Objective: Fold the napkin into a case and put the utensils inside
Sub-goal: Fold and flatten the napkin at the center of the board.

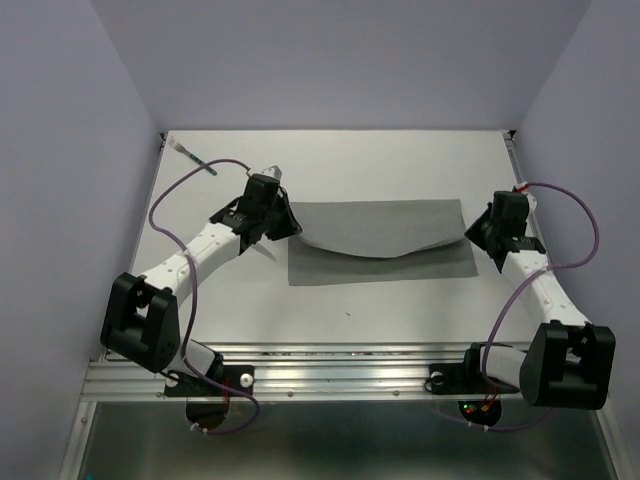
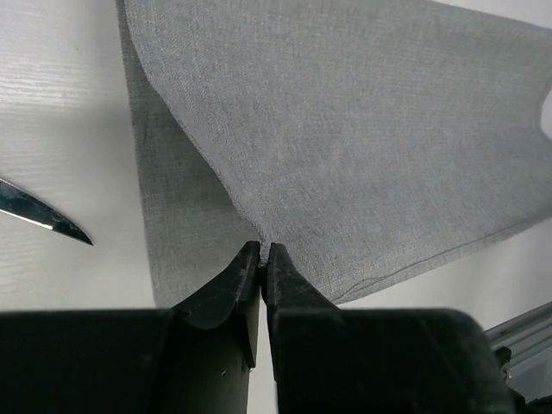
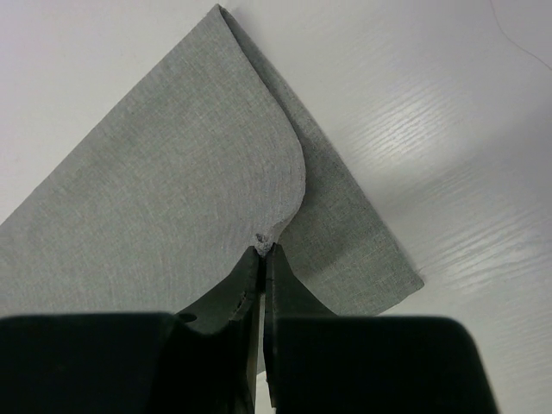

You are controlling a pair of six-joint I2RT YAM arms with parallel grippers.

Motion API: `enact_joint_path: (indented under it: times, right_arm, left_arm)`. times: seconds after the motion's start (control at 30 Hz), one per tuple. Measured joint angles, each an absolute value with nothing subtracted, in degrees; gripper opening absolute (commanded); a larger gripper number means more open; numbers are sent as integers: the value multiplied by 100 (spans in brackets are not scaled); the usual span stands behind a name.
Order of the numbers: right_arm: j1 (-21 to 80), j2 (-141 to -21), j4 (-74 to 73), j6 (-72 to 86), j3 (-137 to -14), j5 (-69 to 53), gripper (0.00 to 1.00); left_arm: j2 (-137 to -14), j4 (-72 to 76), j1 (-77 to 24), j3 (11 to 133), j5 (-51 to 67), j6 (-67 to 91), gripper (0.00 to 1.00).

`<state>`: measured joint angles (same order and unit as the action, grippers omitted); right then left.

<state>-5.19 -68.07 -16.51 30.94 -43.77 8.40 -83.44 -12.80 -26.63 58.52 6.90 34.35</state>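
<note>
mid-fold | your left gripper (image 2: 263,255) + right gripper (image 3: 262,251) each clamped on a napkin (image 1: 380,228) corner | long axis runs arm to arm, lifted edge sagging mid-span

knife (image 2: 39,213): handle cut off at left edge | far utensil (image 1: 197,160): type too small to tell

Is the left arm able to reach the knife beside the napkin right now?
Probably not yet. The left tool is shut on a corner of the napkin, so it would have to let go first. The knife lies close beside it, and its visible blade is uncovered.
</note>
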Motion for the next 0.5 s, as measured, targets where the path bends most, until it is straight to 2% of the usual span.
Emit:
enact_joint_path:
  times: [0.2, 0.5]
  right_arm:
    - [-519, -6652, -1671, 3177, -4364, 926, 1]
    - [-519, -6560, -1741, 3288, -3911, 965, 1]
  left_arm:
    - [-7870, -1175, -2781, 5441, 672, 3583, 0]
    - [-7957, -945, -2891, 4545, 711, 3763, 0]
